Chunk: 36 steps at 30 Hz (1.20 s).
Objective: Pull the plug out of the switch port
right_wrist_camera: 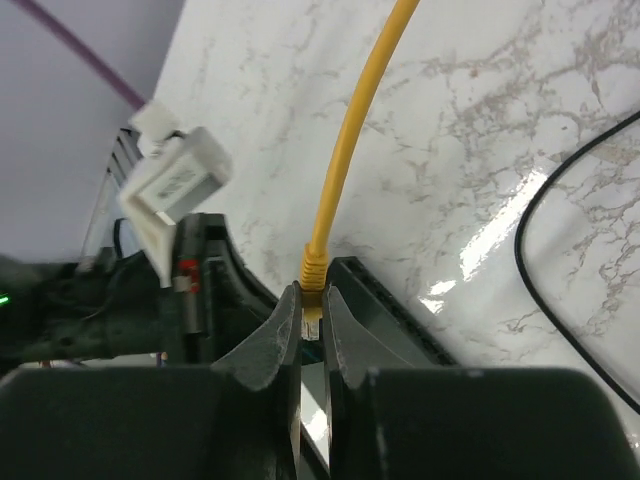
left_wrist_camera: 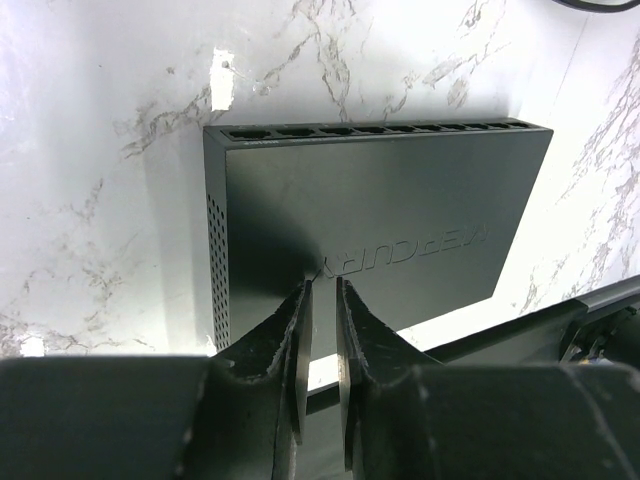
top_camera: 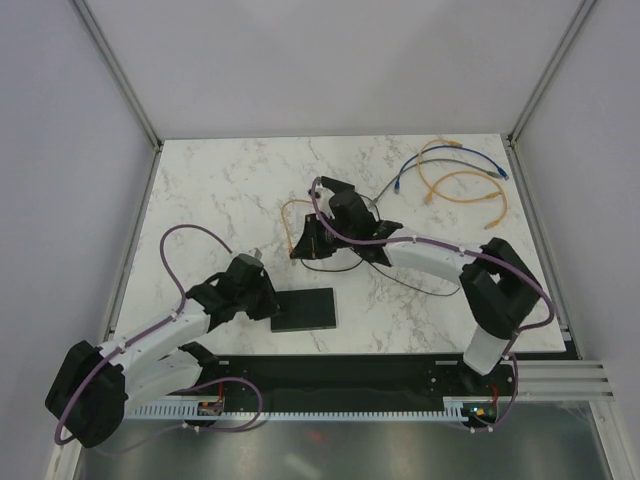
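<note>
The switch (top_camera: 310,310) is a flat black box lying on the marble near the front; in the left wrist view (left_wrist_camera: 380,200) the row of sockets along its far edge is empty. My left gripper (top_camera: 270,302) is shut and empty, its tips (left_wrist_camera: 322,285) over the switch's near left part. My right gripper (top_camera: 304,243) is behind the switch, shut on the yellow plug (right_wrist_camera: 314,275), whose yellow cable (right_wrist_camera: 350,140) runs up and away. The plug is out of the socket, above the switch's edge (right_wrist_camera: 390,305).
Loose orange and blue cables (top_camera: 455,175) lie at the back right corner. A thin black lead (top_camera: 420,283) loops on the marble beside the right arm. The left arm with its white tag (right_wrist_camera: 175,185) shows in the right wrist view.
</note>
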Each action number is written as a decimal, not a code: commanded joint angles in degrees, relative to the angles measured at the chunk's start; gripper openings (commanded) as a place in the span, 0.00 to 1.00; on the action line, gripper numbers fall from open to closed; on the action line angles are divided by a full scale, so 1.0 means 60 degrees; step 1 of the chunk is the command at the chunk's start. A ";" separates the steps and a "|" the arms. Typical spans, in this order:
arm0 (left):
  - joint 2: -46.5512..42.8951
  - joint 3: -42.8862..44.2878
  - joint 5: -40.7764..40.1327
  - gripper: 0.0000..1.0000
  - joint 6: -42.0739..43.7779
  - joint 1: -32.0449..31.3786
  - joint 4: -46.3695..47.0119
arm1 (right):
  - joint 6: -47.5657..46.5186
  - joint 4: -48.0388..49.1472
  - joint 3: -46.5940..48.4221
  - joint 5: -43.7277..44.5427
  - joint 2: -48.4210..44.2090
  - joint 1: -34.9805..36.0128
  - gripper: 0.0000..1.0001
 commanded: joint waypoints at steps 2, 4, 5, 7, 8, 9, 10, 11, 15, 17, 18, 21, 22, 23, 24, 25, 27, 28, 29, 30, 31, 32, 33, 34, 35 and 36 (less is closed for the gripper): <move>-0.0142 -0.0328 0.0061 0.24 0.0191 0.0000 -0.0201 | -0.0234 -0.0478 -0.0120 0.0284 -0.1608 -0.0006 0.00; -0.0215 -0.0415 0.0090 0.24 0.0176 -0.0014 -0.0099 | -0.0321 -0.0961 -0.0033 0.0737 -0.2064 -0.0006 0.00; -0.0230 -0.0430 0.0134 0.24 0.0176 -0.0014 -0.0055 | -0.0467 -0.1093 -0.0003 0.0943 -0.2457 -0.0064 0.00; -0.0259 -0.0503 0.0178 0.24 0.0162 -0.0014 0.0033 | -0.0570 -0.1547 0.0041 0.1615 -0.2811 -0.0195 0.00; -0.0230 -0.0518 0.0222 0.24 0.0161 -0.0014 0.0120 | -0.0615 -0.1679 0.0027 0.1735 -0.3103 -0.0472 0.00; -0.0230 -0.0533 0.0266 0.24 0.0161 -0.0014 0.0165 | -0.0615 -0.1869 0.0012 0.1852 -0.3236 -0.0649 0.00; -0.0201 -0.0548 0.0295 0.24 0.0176 -0.0014 0.0165 | -0.0644 -0.1957 -0.0046 0.1911 -0.3470 -0.1056 0.00; -0.0215 -0.0548 0.0325 0.24 0.0191 -0.0014 0.0194 | -0.0659 -0.1987 -0.0076 0.2042 -0.3588 -0.1264 0.00; -0.0332 -0.0665 0.0310 0.24 0.0205 -0.0014 0.0224 | -0.1053 -0.2572 -0.0003 0.2409 -0.4087 -0.2304 0.00; -0.0405 -0.0680 0.0281 0.24 0.0234 -0.0014 0.0224 | -0.1288 -0.2821 0.0216 0.2715 -0.4175 -0.2948 0.00; -0.0420 -0.0680 0.0310 0.24 0.0235 -0.0014 0.0224 | -0.1535 -0.3142 0.0348 0.2862 -0.4146 -0.3168 0.00; -0.0464 -0.0621 0.0339 0.24 0.0293 -0.0014 0.0195 | -0.1888 -0.3597 0.0890 0.3461 -0.3956 -0.3798 0.00; -0.0494 -0.0606 0.0369 0.24 0.0293 -0.0014 0.0195 | -0.2049 -0.3657 0.1094 0.3624 -0.3840 -0.4046 0.00; -0.0523 -0.0592 0.0398 0.24 0.0279 -0.0014 0.0195 | -0.2152 -0.3730 0.1197 0.3713 -0.3766 -0.4179 0.00; -0.0596 -0.0592 0.0442 0.24 0.0279 -0.0014 0.0195 | -0.2226 -0.3774 0.1387 0.3946 -0.3678 -0.4326 0.00; -0.0640 -0.0592 0.0471 0.24 0.0279 -0.0014 0.0209 | -0.2400 -0.3775 0.1461 0.4093 -0.3431 -0.4559 0.00; -0.0757 -0.0577 0.0515 0.24 0.0308 -0.0014 0.0180 | -0.2548 -0.3848 0.1709 0.4197 -0.3122 -0.4838 0.00; -0.0815 -0.0534 0.0515 0.24 0.0395 -0.0014 0.0078 | -0.2650 -0.3863 0.1769 0.4197 -0.2773 -0.5115 0.01; -0.0860 -0.0490 0.0472 0.24 0.0454 -0.0014 -0.0010 | -0.2680 -0.3848 0.1799 0.4197 -0.2610 -0.5249 0.01; -0.0962 -0.0388 0.0442 0.24 0.0483 -0.0014 -0.0098 | -0.2695 -0.3848 0.1901 0.4168 -0.2245 -0.5395 0.01; -0.1021 -0.0329 0.0399 0.24 0.0571 -0.0014 -0.0301 | -0.2753 -0.3848 0.1960 0.3979 -0.2024 -0.5614 0.02; -0.1079 -0.0284 0.0369 0.24 0.0615 -0.0014 -0.0376 | -0.2855 -0.3848 0.2033 0.3919 -0.1819 -0.5703 0.03; -0.1123 -0.0226 0.0340 0.24 0.0630 -0.0014 -0.0464 | -0.2900 -0.3834 0.2179 0.3846 -0.1585 -0.5777 0.04; -0.1240 -0.0225 0.0296 0.24 0.0630 -0.0014 -0.0537 | -0.2944 -0.3848 0.2252 0.3787 -0.1162 -0.5879 0.05; -0.1299 -0.0225 0.0281 0.24 0.0630 -0.0014 -0.0552 | -0.3031 -0.3848 0.2311 0.3787 -0.0955 -0.5923 0.06; -0.1328 -0.0240 0.0267 0.24 0.0616 -0.0014 -0.0553 | -0.3046 -0.3848 0.2457 0.3787 -0.0735 -0.5953 0.07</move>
